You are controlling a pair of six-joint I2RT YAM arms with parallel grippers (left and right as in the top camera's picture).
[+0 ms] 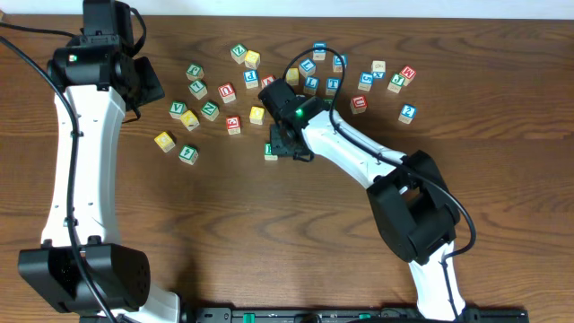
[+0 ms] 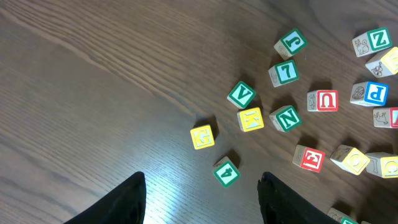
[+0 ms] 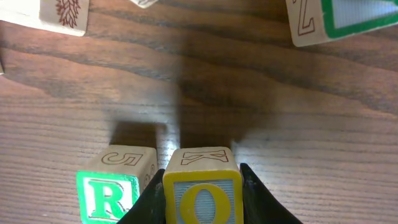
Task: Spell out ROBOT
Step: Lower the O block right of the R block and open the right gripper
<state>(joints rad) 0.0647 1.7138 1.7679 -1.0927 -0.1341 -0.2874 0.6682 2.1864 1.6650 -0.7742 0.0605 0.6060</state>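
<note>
The O cube (image 3: 202, 190) is a small wooden block, probably light, stiff and smooth-faced, so a squeeze on two opposite flat sides suits it, and the right gripper (image 1: 285, 139) is clamped on it that way, just beside the R cube (image 3: 109, 194) on the table (image 3: 93, 106). A cube has no long axis; its O face reads upright toward the wrist camera, matching the R. The left gripper (image 2: 202, 208) hangs with jaws apart, holding nothing.
</note>
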